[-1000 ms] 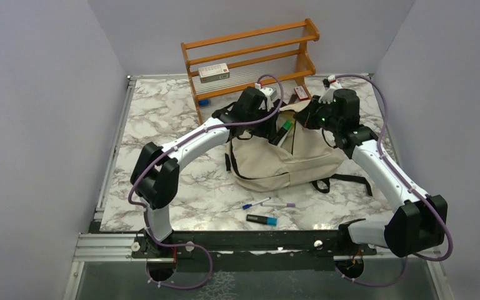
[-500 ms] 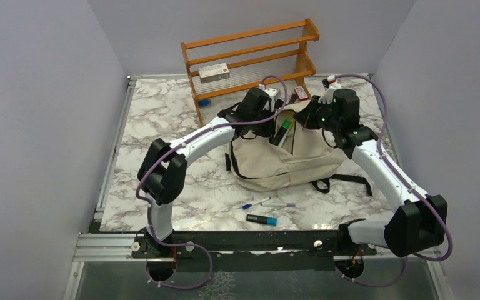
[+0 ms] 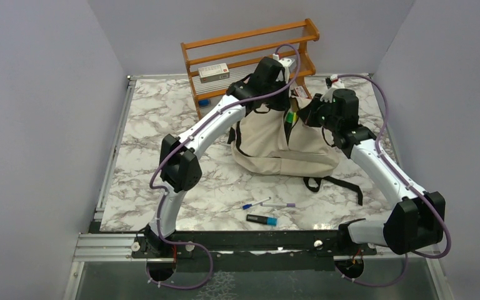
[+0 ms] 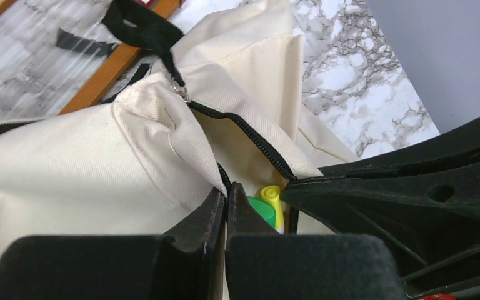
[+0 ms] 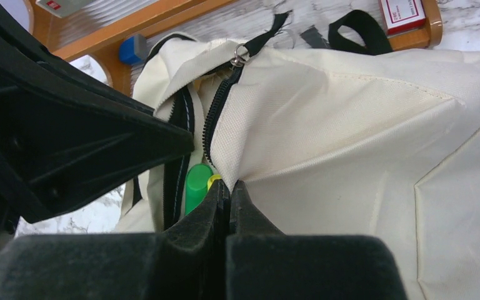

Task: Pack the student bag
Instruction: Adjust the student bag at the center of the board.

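Observation:
The beige student bag (image 3: 275, 140) stands lifted at the back of the marble table, its black zipper (image 4: 250, 134) open at the top. My left gripper (image 4: 226, 190) is shut on the left edge of the bag's opening. On the opposite edge my right gripper (image 5: 229, 186) pinches the fabric shut. Inside the opening a green marker (image 5: 197, 187) and a yellow marker (image 4: 272, 200) stick up. In the top view the left gripper (image 3: 282, 103) and right gripper (image 3: 300, 115) hold the mouth apart from both sides.
A wooden rack (image 3: 250, 53) stands behind the bag with a white box (image 3: 214, 72) on its shelf and a red-white box (image 5: 402, 12) at its foot. Two pens (image 3: 269, 204) and a black-blue marker (image 3: 262, 219) lie near the front edge. A black strap (image 3: 337, 184) trails right.
The left gripper closed on the bag's edge and rose toward the rack, pulling the bag upright and farther back. The right gripper stayed shut on its edge.

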